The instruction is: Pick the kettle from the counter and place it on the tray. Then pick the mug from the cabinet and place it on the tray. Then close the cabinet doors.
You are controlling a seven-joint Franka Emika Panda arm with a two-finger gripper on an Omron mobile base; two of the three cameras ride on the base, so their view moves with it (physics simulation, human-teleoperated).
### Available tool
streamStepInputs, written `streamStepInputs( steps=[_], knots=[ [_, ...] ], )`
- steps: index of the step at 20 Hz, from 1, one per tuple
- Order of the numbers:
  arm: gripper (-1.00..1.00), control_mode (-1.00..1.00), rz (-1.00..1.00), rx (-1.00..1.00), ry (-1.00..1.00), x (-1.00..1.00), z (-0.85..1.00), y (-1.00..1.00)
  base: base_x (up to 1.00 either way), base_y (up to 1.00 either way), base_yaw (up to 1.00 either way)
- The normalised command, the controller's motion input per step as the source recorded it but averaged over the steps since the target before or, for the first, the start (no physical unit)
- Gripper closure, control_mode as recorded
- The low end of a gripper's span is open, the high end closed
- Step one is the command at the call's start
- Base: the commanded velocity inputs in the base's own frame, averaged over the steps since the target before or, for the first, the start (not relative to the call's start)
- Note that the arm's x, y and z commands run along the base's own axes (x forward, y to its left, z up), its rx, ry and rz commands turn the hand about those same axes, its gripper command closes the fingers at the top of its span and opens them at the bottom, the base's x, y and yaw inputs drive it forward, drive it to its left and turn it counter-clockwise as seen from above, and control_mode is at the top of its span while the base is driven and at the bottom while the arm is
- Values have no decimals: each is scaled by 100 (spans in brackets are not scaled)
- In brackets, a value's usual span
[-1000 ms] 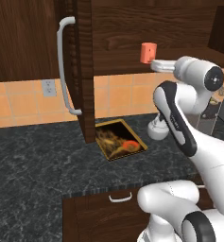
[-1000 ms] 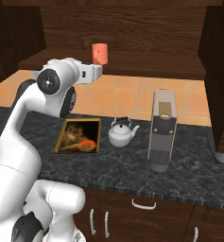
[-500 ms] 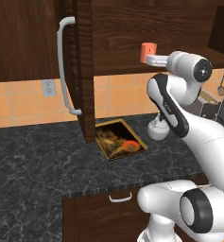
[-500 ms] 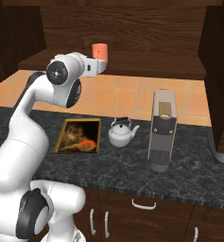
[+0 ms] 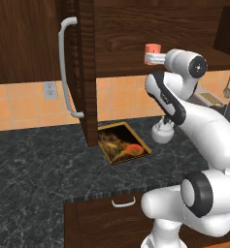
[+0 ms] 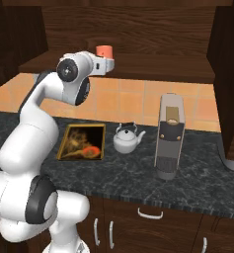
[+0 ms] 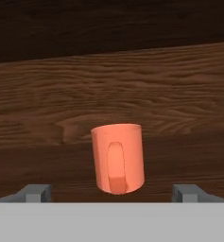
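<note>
Advanced toward the mug point(image 7: 117, 158) on the cabinet point(image 5: 136, 62) shelf, the tool point(image 7: 114, 191) gapes wide, empty.

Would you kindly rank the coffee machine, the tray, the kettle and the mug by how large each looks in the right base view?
1. Coffee machine, clearly the largest.
2. Tray.
3. Kettle.
4. Mug, smallest, though it sits farther back on the cabinet shelf, which shrinks it, and is partly hidden by the arm.

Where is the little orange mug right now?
The mug stands on the shelf of the cabinet, above the tray and kettle. In the hand view it sits right ahead of the open gripper.
</note>
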Motion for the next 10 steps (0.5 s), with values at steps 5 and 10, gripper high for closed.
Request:
streamStepInputs(
  steps=[5,10],
  knots=[
    [-100,-100,0,2,0,41,-7,-12,0,0,0],
    [-100,-100,0,1,1,44,-11,-3,0,0,0]
  ],
)
